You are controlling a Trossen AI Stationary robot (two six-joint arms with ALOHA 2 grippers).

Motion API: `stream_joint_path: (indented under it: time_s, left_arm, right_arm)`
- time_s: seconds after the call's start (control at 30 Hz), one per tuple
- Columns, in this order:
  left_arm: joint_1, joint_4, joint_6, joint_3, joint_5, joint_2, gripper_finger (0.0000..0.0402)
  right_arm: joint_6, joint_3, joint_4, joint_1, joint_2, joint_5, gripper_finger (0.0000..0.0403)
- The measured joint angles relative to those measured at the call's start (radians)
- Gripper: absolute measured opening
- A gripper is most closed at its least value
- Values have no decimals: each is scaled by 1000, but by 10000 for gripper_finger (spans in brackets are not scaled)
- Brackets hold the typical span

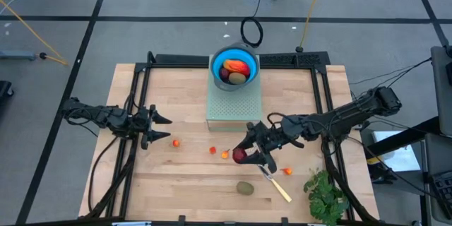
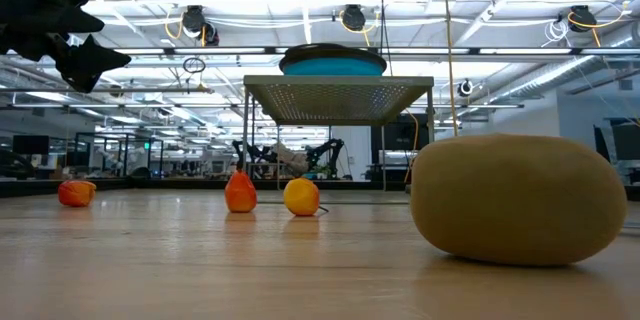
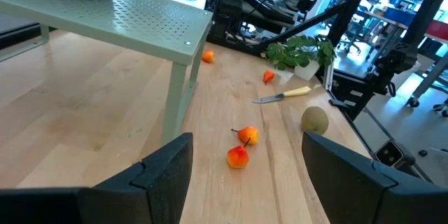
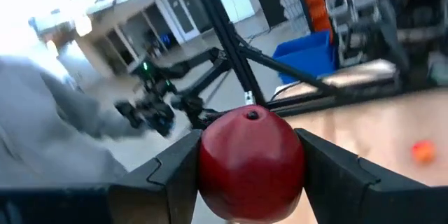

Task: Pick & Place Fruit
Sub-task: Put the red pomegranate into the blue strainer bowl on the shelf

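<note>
The right gripper (image 4: pixel 250 164) clamps a dark red ball (image 4: pixel 252 162), one finger on each side. The ball is smooth and glossy with a small dark dimple at its top, and it fills the gap between the jaws. From above, this gripper (image 1: pixel 244 154) hangs over the middle of the wooden table (image 1: pixel 183 183) with the red ball (image 1: pixel 239 155) at its tip.

Just beside those jaws lies a tiny orange-red piece (image 1: pixel 225 155), and a second one (image 1: pixel 212 150) sits a little beyond it. On the other side, near the arm, lies a cream-handled knife (image 1: pixel 275 183) with another orange-red bit (image 1: pixel 287 171) next to it. A brown-green kiwi-like oval (image 1: pixel 245 188) rests near the table's front edge, matte and slightly speckled; it looms large in the low view (image 2: pixel 517 198). A green leafy bunch (image 1: pixel 325 194) lies at the front right corner.

The left gripper (image 1: pixel 157 128) waits over the left side of the table, jaws wide apart and empty. An orange-red bit (image 1: pixel 175 142) lies just ahead of its fingertips.

Farther back, a pale green perforated stand (image 1: pixel 234 106) carries a blue bowl (image 1: pixel 215 63), which holds a red-orange oval (image 1: pixel 235 66) and a darker brown piece (image 1: pixel 236 78).
</note>
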Motion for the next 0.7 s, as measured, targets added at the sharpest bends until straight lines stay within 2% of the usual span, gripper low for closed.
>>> stream_joint_path:
  time_s: [0.37,0.7]
  left_arm:
    - [0,-11,6,0,0,0,269]
    - [0,-40,4,0,-1,0,269]
  right_arm:
    - [-580,0,28,-1,0,56,204]
    - [-956,0,27,-38,0,267,205]
